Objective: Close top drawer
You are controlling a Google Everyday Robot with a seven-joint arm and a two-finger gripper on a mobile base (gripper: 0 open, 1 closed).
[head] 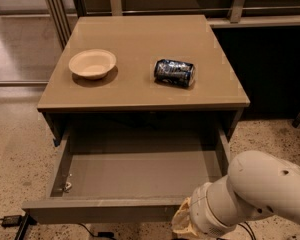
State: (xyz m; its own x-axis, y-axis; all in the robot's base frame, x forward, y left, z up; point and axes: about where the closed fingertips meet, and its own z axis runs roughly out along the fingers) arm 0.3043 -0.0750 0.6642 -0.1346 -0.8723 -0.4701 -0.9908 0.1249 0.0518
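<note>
Camera view: the top drawer (105, 210) stands pulled well out at 6 o'clock, with a small, unclear speck (66, 186) in its tray. The gripper (182, 220) is at 5 o'clock by the drawer front, largely hidden by the white arm (260, 194) and cut off below. Its grip cannot be told.

The light is soft and comes from above. The table top (140, 91) looks pale and evenly lit. The bowl (92, 64) drops a small dark shadow on its 6 o'clock side, and the can (174, 72) has a thin one under it. The top drawer (135, 171) is dim inside and darkest at the back. The floor (15, 59) at 10 o'clock shines. The gripper (185, 221), low at 6 o'clock by the drawer front, is well lit.
</note>
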